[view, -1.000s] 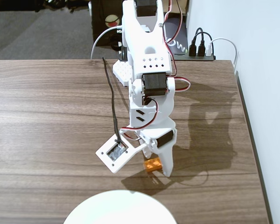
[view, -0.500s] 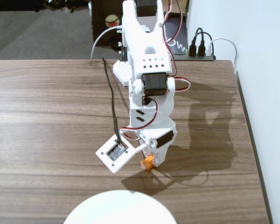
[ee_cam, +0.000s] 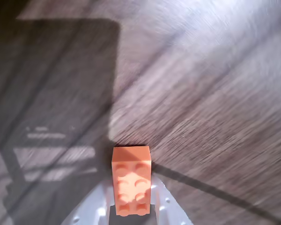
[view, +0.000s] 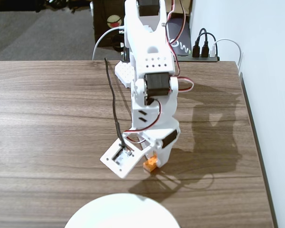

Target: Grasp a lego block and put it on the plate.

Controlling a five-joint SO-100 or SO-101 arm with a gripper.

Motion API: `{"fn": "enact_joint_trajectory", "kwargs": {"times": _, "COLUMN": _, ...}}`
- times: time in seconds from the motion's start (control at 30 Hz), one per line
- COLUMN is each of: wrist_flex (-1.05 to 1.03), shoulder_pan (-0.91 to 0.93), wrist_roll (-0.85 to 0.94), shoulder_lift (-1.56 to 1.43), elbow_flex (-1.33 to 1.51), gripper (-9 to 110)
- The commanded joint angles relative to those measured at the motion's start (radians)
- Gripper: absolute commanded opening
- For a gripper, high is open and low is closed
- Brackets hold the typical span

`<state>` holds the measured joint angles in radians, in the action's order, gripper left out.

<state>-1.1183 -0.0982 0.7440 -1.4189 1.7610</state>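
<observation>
The lego block (view: pixel 150 164) is a small orange studded brick, and my gripper (view: pixel 155 165) is shut on it just above the wooden table. In the wrist view the lego block (ee_cam: pixel 131 180) sits lengthwise between the two white fingers (ee_cam: pixel 165 206), studs facing the camera, with my gripper (ee_cam: pixel 131 197) closed on its sides. The table behind it is blurred. The plate (view: pixel 121 211) is large, white and round. It lies at the bottom edge of the fixed view, a short way in front of the gripper and partly cut off. It does not show in the wrist view.
A black cable (view: pixel 115 104) runs from the wrist camera mount (view: pixel 121 159) up to the arm. A power strip with plugs (view: pixel 206 50) lies behind the table at the back right. The table's right edge (view: pixel 256 142) runs beside a white wall.
One second ago the jaws stood open around the brick on the table. They have since shut on it, and the wrist has tilted slightly with the brick held.
</observation>
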Motion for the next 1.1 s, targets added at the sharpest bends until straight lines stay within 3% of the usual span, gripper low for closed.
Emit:
{"fn": "enact_joint_trajectory", "kwargs": {"times": 0.0, "wrist_flex": -0.026, "shoulder_pan": 0.015, "wrist_roll": 0.153, "shoulder_lift": -0.086, "elbow_flex": -0.044, "gripper": 8}}
{"fn": "enact_joint_trajectory", "kwargs": {"times": 0.43, "wrist_flex": -0.126, "shoulder_pan": 0.063, "wrist_roll": 0.601, "shoulder_lift": -0.262, "elbow_flex": -0.015, "gripper": 8}}
{"fn": "enact_joint_trajectory", "kwargs": {"times": 1.07, "wrist_flex": -0.081, "shoulder_pan": 0.124, "wrist_roll": 0.741, "shoulder_lift": -0.325, "elbow_flex": -0.100, "gripper": 8}}
